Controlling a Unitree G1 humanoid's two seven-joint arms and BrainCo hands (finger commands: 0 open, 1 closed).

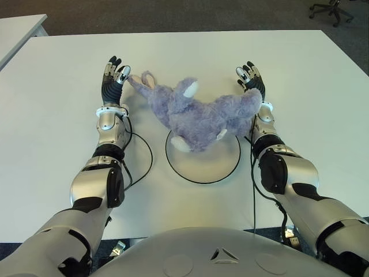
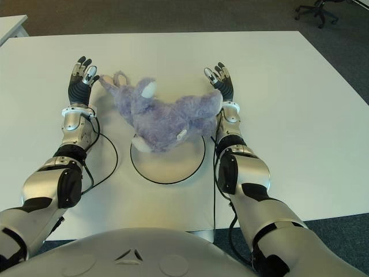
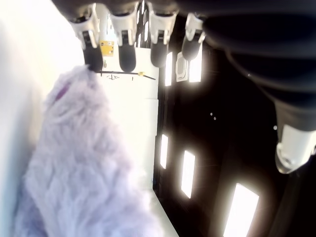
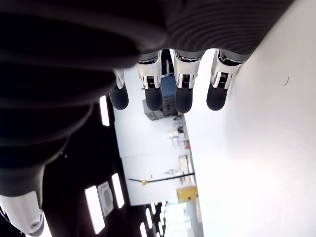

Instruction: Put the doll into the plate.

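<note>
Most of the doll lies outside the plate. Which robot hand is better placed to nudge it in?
Probably the left robot hand: its fingertips meet the doll at the ear, the part farthest off the plate. The right robot hand is beside the body, open.

1. A large white table point(image 1: 300, 75) fills most of the head view, its top plain and matte.
2. Beyond the far edge, at 12 o'clock, runs dark grey carpeted floor point(image 1: 173, 14).
3. At 10 o'clock the corner of a second white table point(image 1: 17, 29) shows, apart from the main one.
4. At 1 o'clock stands the wheeled base of a dark office chair point(image 1: 333, 8) on the carpet.
5. The wrist views catch oblong ceiling light panels point(image 3: 187, 173), bright against a dark ceiling.
</note>
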